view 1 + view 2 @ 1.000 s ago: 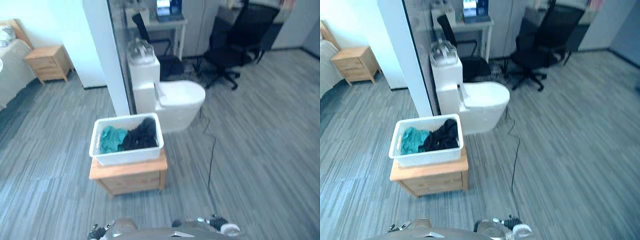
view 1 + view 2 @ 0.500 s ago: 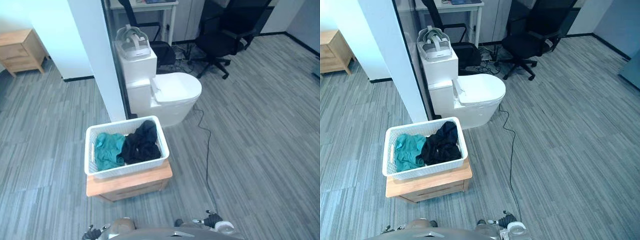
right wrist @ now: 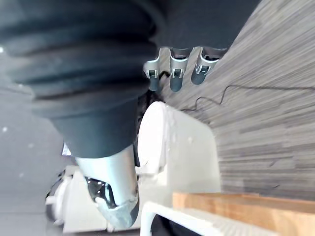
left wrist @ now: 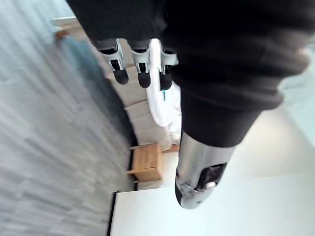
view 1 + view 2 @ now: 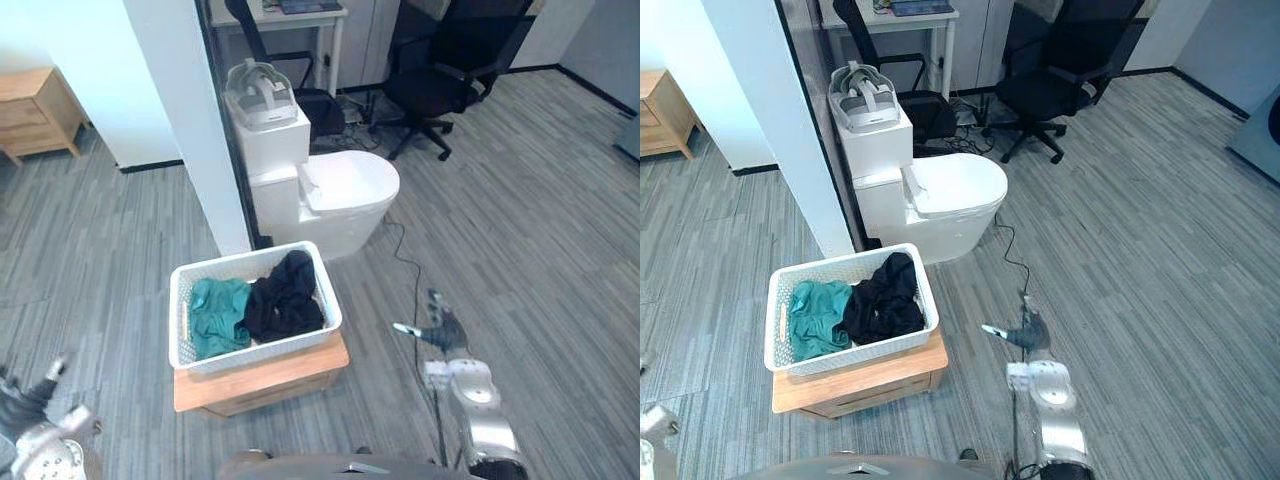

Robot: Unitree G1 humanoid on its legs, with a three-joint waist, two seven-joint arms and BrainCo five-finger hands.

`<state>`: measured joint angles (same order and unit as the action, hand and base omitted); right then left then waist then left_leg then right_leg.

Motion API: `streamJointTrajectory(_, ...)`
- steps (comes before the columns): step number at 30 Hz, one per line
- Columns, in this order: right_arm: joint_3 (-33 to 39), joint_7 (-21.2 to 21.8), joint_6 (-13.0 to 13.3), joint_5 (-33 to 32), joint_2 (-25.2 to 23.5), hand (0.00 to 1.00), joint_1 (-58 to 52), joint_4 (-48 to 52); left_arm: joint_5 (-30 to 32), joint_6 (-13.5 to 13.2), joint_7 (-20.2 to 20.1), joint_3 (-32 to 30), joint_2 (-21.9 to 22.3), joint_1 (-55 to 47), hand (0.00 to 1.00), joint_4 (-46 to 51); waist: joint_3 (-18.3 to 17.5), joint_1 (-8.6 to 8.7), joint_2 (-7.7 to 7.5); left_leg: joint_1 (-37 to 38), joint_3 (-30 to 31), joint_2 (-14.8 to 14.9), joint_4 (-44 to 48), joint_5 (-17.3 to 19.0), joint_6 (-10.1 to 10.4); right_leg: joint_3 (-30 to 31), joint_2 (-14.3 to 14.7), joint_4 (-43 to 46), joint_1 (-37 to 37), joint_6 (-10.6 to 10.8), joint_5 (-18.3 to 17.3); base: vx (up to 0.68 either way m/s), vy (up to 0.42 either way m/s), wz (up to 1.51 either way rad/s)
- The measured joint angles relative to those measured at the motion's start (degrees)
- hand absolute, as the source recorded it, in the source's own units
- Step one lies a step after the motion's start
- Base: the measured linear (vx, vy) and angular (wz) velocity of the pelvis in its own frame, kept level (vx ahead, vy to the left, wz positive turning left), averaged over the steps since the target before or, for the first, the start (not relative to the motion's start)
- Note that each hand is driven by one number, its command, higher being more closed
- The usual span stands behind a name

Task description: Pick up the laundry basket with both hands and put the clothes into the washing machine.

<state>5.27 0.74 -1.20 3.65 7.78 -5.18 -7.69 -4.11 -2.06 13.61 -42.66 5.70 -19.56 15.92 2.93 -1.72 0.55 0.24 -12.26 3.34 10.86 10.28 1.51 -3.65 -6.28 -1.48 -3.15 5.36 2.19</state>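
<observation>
White plastic lattice laundry basket (image 5: 255, 350), left eye view: it sits on the low wooden counter (image 5: 260, 378) and holds the teal and black clothes (image 5: 285, 305).

Right eye view: the right hand (image 5: 1025, 335) hangs clear of the basket.

Left wrist view: the left hand (image 4: 143, 73) is relaxed and empty.

Right wrist view: fingers loose, empty.

Judged step: approach. Next, set both hands on opposite rims.

L hand (image 5: 28, 398) blurred, partly cut by pic edge.

We are looking down on a grey plank floor (image 5: 540, 200). A white pillar (image 5: 170, 110) is rising at eleven o'clock, a white toilet (image 5: 345, 195) standing just beside it at twelve. A black office chair (image 5: 435, 90) and a white desk (image 5: 290, 14) are standing beyond, a wooden nightstand (image 5: 35, 110) at ten, a low wooden bench (image 5: 265, 374) near us.
</observation>
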Motion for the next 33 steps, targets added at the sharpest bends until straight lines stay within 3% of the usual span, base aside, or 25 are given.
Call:
streamJointTrajectory(3,-6.74,-0.48,-0.55,-1.71,0.86,0.00,8.56,-3.42,0.99,0.68,1.87,0.11,-0.79,3.96,0.00,-0.19,2.20,-0.19,0.11,0.65,0.19,-0.41,0.23,-0.57,-0.86,-0.14,-0.39,0.15,-1.01,0.01,1.42,-0.13,0.035,0.04)
streamJointTrajectory(7,-12.30,-2.75,-1.93,-2.23,0.96,0.00,24.56,-16.50,0.94,2.42,3.67,1.28,-5.80,15.91,0.00,-14.81,9.67,-2.01,0.00,-0.11,1.28,-0.50,2.04,-1.15,-0.78,-0.19,-0.62,1.84,-0.76,-0.34,2.87,-0.25,0.014,0.10)
streamJointTrajectory(8,-12.52,-2.98,-2.01,-2.26,0.48,0.00,26.58,-18.29,0.93,2.92,3.69,1.65,-6.86,17.05,0.00,-16.88,11.05,-2.18,-0.13,-0.43,1.35,-0.46,2.56,-1.23,-0.70,-0.17,-0.62,2.20,-0.72,-0.35,2.91,-0.23,-0.006,0.05)
streamJointTrajectory(10,-12.32,-5.08,-3.08,-4.05,-0.75,0.00,33.24,-23.43,0.91,4.39,3.94,2.11,-9.89,21.71,0.00,-24.23,17.27,-3.17,-0.19,-2.67,1.38,0.07,6.30,-0.97,-0.74,-0.15,-0.51,2.99,0.33,-0.27,3.03,-0.28,-0.015,-0.03)
streamJointTrajectory(13,-11.07,-6.77,-3.79,-5.44,-0.58,0.00,36.62,-24.97,0.90,5.22,5.02,1.89,-11.67,24.19,0.00,-28.42,21.09,-3.47,0.00,-6.74,1.45,0.87,9.66,-0.83,-0.73,-0.17,-0.08,2.94,2.70,-0.03,4.05,-0.21,-0.016,-0.04)
streamJointTrajectory(18,-9.01,-9.80,-4.34,-7.49,1.34,0.00,40.12,-30.03,-0.30,5.72,5.56,2.96,-16.82,31.11,0.00,-44.27,22.32,-3.19,0.43,-13.27,2.56,1.98,14.17,-0.57,-0.39,-0.61,0.76,2.71,6.81,-0.73,4.26,-0.17,-0.004,0.00)
streamJointTrajectory(21,-7.53,-10.55,-4.32,-8.85,3.10,0.00,42.74,-30.04,-3.32,5.76,3.58,6.20,-20.65,36.04,0.00,-50.76,22.34,-3.03,0.43,-15.95,3.20,1.88,14.06,-1.44,0.37,-1.55,0.60,2.53,9.26,-1.41,4.62,-0.11,-0.005,0.06)
streamJointTrajectory(27,-4.53,-12.58,-4.35,-8.97,5.40,0.00,44.84,-25.90,-10.83,5.75,0.44,12.09,-24.78,40.84,0.00,-51.06,23.81,-2.87,0.63,-17.34,3.55,1.57,12.03,-3.25,0.13,-1.89,0.52,1.31,10.87,-2.04,5.31,-0.04,-0.003,0.02)
streamJointTrajectory(33,-3.93,-13.83,-4.49,-8.65,7.19,0.00,44.74,-22.33,-17.79,5.75,-0.63,17.60,-28.21,41.12,0.00,-50.70,24.40,-3.03,1.61,-17.27,4.35,1.68,11.97,-3.90,-0.68,-1.95,1.20,0.23,10.45,-0.96,6.38,0.06,-0.013,-0.02)
